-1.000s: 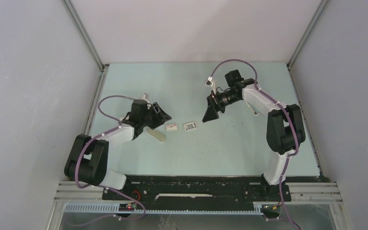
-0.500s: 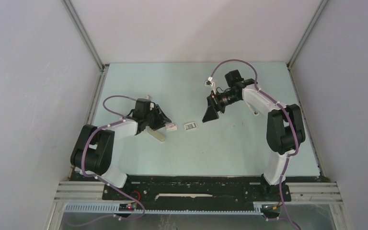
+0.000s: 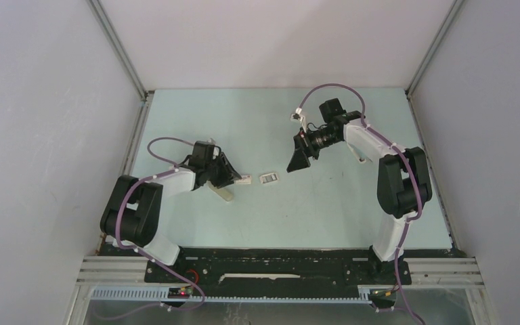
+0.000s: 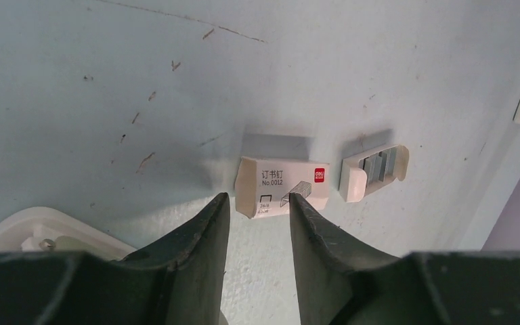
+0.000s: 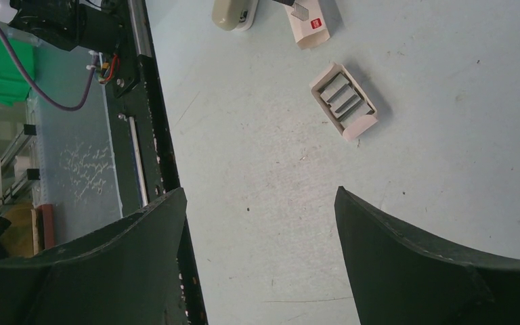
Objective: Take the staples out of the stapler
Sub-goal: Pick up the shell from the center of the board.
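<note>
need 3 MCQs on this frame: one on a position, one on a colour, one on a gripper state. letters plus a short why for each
1. On which side of the white box does the open tray with the staples lie?
A) the left arm's side
B) the right arm's side, apart from it
C) stacked on it

2. What colour is the logo patch on the box?
A) green
B) red
C) blue

3. How is the right gripper?
A) shut on the box
B) shut on the tray
C) open, holding nothing

Answers:
1 B: the tray sits between the box and the right arm, and bare table shows between the two in the left wrist view.
2 B: the patch reads red in both wrist views.
3 C: its jaws stand wide apart with only table between them.
</note>
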Available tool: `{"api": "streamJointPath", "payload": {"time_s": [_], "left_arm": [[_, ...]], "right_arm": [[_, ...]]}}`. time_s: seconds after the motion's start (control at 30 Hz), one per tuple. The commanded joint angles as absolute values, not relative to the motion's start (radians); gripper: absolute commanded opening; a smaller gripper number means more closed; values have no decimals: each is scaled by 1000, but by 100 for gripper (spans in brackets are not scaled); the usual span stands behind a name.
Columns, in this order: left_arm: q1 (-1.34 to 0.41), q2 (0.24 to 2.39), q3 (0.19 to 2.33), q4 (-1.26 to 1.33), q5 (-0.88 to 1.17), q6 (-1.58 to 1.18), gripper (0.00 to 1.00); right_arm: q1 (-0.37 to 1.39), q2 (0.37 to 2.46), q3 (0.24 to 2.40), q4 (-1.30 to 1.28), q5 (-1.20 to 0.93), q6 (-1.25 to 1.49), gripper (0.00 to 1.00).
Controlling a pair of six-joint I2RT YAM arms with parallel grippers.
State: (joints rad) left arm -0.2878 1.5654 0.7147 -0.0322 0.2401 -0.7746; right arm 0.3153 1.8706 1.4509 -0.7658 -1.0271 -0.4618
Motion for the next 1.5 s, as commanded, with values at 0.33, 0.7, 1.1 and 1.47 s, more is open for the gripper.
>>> {"api": "streamJointPath", "payload": {"time_s": [0.33,0.7,1.1,1.47], "left_arm": [[-308,1557,760,-46,258,-776,34],[-307,1539,732,36,293,-824,32],[-301,1529,685,115,323,-869,29],[-284,1498,631,208,362,-916,21]], "right_arm": [[311,1823,1441,-755,-1041,-456,90],[310,1822,1431,-751,-1042,-459,90],[310,1821,1419,-749,-1039,-460,90],[310,1819,1419,-749,-1038,-460,90]]}}
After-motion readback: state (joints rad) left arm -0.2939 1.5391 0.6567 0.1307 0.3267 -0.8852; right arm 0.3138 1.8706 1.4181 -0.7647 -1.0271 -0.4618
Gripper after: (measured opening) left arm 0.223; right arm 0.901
